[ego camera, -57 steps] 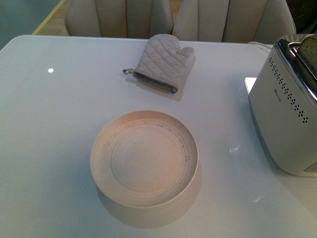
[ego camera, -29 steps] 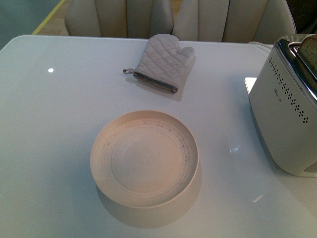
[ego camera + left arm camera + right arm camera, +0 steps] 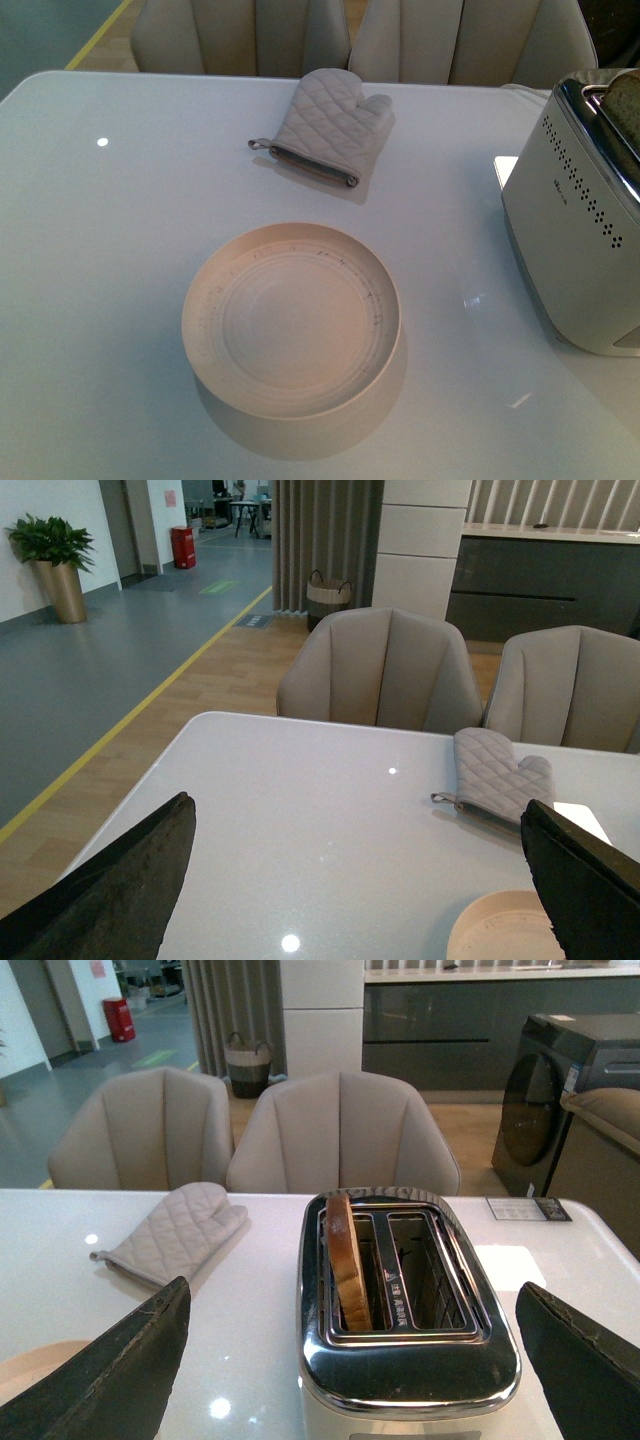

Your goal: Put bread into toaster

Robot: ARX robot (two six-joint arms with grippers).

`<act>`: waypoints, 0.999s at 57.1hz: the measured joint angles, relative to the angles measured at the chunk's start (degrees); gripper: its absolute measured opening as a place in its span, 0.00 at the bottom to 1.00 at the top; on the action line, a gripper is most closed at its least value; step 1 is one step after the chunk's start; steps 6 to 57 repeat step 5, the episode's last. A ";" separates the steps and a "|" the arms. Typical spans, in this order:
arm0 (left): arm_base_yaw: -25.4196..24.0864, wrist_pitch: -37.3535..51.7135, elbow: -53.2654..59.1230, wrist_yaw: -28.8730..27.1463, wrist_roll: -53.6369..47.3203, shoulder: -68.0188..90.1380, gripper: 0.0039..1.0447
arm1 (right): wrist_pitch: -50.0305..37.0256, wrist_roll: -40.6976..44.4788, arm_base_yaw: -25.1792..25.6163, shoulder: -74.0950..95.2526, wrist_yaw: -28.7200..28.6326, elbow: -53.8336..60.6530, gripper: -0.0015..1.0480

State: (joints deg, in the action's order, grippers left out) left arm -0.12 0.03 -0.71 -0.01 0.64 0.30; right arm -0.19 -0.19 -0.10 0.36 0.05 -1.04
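Observation:
The white toaster stands at the table's right edge; its chrome top also shows in the right wrist view. The bread stands upright in one of its two slots, its top sticking out; a corner shows in the front view. The other slot is empty. My right gripper is open and empty, raised in front of the toaster. My left gripper is open and empty above the table's left part. Neither arm shows in the front view.
An empty round cream plate sits in the middle of the white table. A grey quilted oven mitt lies behind it. Beige chairs stand along the far edge.

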 joint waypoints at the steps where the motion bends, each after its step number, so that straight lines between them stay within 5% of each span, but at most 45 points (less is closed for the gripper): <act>1: 0.00 0.00 0.00 0.00 0.00 0.00 0.93 | 0.00 0.00 0.02 0.00 0.00 0.00 0.91; 57: 0.00 0.00 0.00 -0.02 0.00 0.00 0.93 | 0.00 0.00 0.02 0.00 0.00 0.00 0.91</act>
